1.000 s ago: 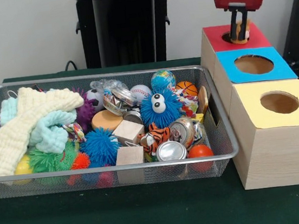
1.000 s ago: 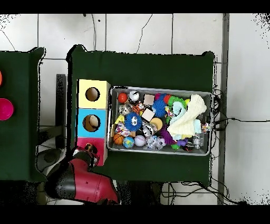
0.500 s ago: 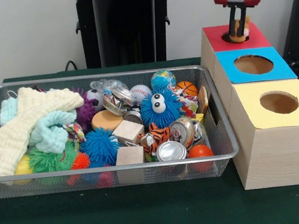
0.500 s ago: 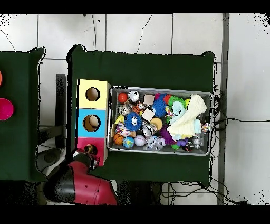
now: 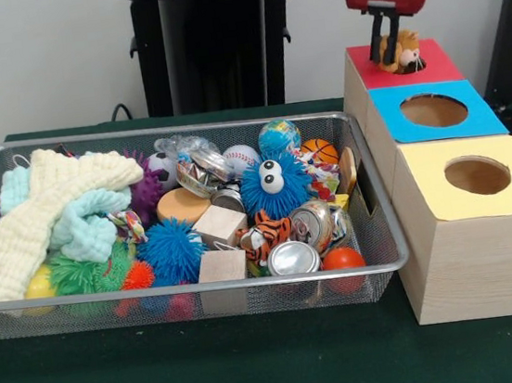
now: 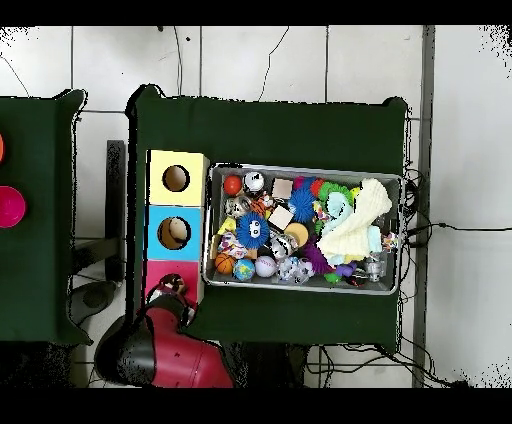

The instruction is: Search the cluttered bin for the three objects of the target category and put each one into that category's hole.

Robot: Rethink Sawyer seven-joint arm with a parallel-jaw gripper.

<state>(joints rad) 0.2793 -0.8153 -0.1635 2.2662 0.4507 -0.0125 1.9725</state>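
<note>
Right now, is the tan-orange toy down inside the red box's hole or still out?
Still out: the tan-orange toy sits on the hole, mostly above the red top, with the gripper beside it.

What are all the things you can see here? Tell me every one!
Bin: one, silver wire mesh, on the green table.
Tiger toy: one, orange with black stripes, in the bin.
Fuzzy ball with eyes: one, blue, in the bin.
Wooden cubes: two, pale, in the bin.
Cans: two, silver, near the bin's front.
Cloths: cream and mint, bin's left end.
Boxes: three, red, blue and yellow tops, each with a hole.
Tan-orange toy: one, at the red box's hole.
Gripper: one, red and black, beside that toy.
</note>
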